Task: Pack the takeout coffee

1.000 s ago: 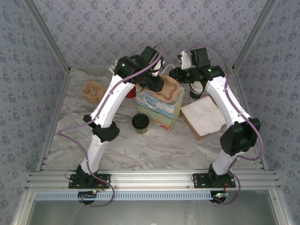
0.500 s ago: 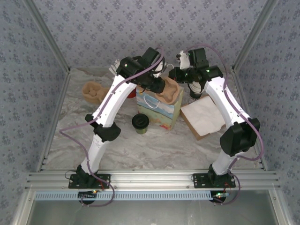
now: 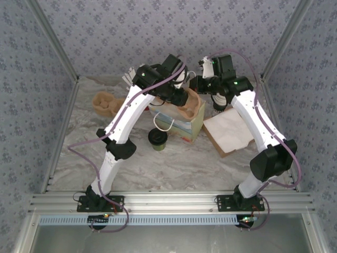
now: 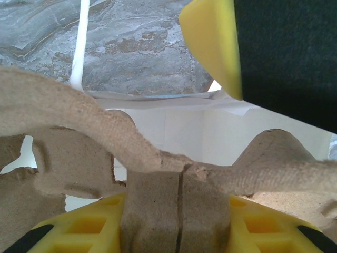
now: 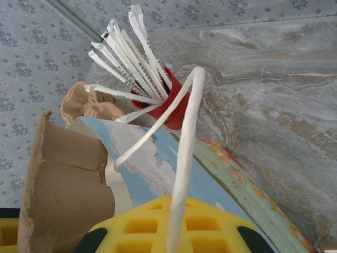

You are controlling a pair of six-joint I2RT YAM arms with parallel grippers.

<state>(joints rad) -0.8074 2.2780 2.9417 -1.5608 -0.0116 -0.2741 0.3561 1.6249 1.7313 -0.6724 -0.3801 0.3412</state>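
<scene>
Bag mouth: plugged by the pulp carrier (image 3: 188, 101) sitting across the gift bag (image 3: 184, 125). The left gripper (image 4: 179, 224) clamps its centre post, and the right gripper (image 5: 176, 226) pinches a bag handle (image 5: 188, 142) close above.
Bag's 10 o'clock: red cup (image 5: 171, 108) of wrapped straws, just beside.
Bag's 3 o'clock: white cup stack (image 3: 217, 105) and flat brown paper (image 3: 229, 132), near.
Bag's 7 o'clock: takeout coffee (image 3: 157, 138) just beside; loose handle (image 3: 162, 122) droops over the gap.
Bag's 10 o'clock: second carrier (image 3: 103, 103), well apart.
Bag's 6 o'clock: bare table (image 3: 174, 163) out to the near edge.

A robot test booth: floral-papered walls (image 3: 158, 26) across the top, aluminium rails (image 3: 168, 201) along the bottom, marble-print table (image 3: 179, 168) between.
</scene>
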